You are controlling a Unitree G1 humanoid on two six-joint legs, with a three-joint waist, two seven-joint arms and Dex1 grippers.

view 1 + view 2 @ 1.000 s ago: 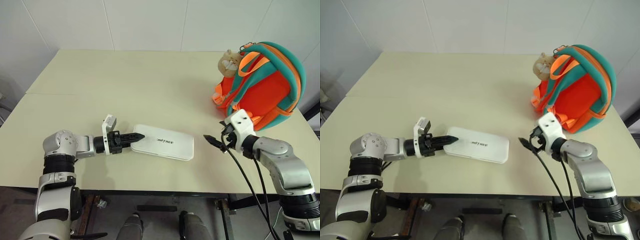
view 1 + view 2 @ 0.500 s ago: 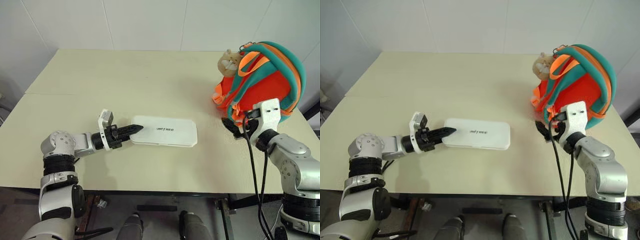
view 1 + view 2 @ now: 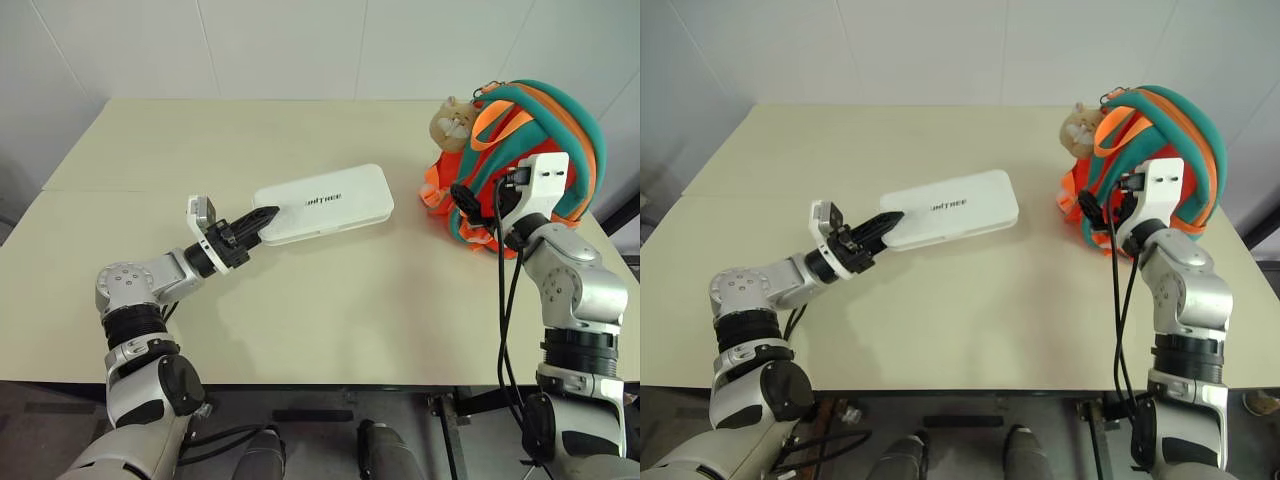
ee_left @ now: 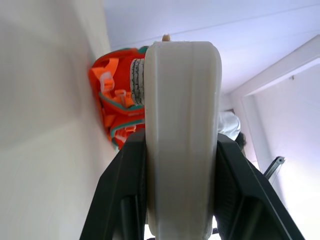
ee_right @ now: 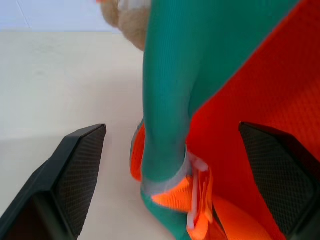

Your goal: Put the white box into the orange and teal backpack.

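**Box in the air, bag waiting**

The left gripper (image 3: pixel 262 217) has its jaws shut tight on one short end of the white box (image 3: pixel 325 203). In the left wrist view the box (image 4: pixel 182 130) sits squeezed between the two black fingers (image 4: pixel 125 195). The box is held up off the table (image 3: pixel 330 320), with its far end a bit higher and aimed toward the bag. Holding it by the end keeps the long part free, so I think it can slide in nose first.

The orange and teal backpack (image 3: pixel 545 130) stands at the right side of the table, with its tan plush charm (image 3: pixel 452 120) near the top. I cannot see an open mouth on the bag from here.

The right gripper (image 3: pixel 462 195) is right up against the bag's near side, by the teal strap (image 5: pixel 167 85). Its jaws are spread wide, one on each side of that strap, and they hold nothing. I think it is there to grab the bag and keep it from tipping, or to pull it open.

The box is not in the bag yet. It is well apart from it, over the middle of the table.
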